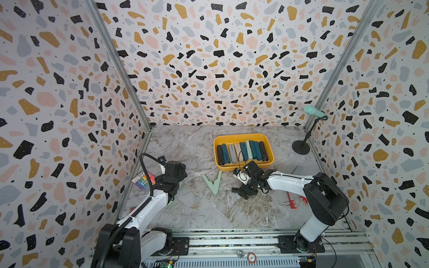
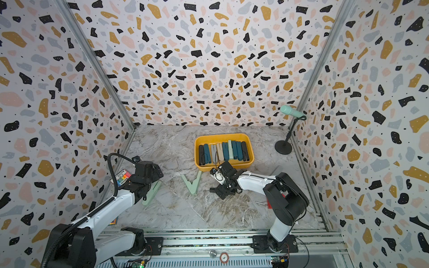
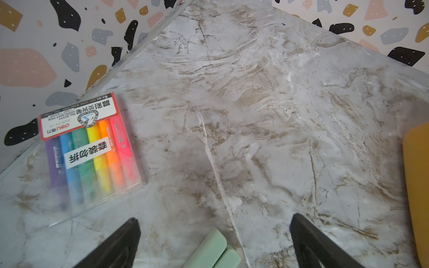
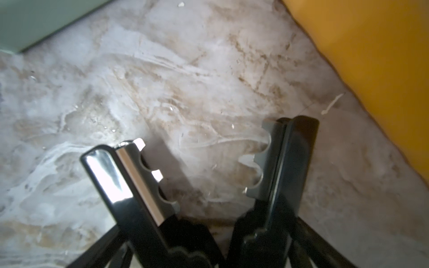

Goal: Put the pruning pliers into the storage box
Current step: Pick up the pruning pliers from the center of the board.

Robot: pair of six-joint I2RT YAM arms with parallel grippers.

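Three terrazzo walls (image 1: pixel 209 58), marbled tabletop (image 1: pixel 197 208)

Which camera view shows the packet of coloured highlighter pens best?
The left wrist view: the highlighter packet lies whole and close on the table, its label readable. In both top views it is small and partly hidden behind the left arm. The right wrist view does not show it.
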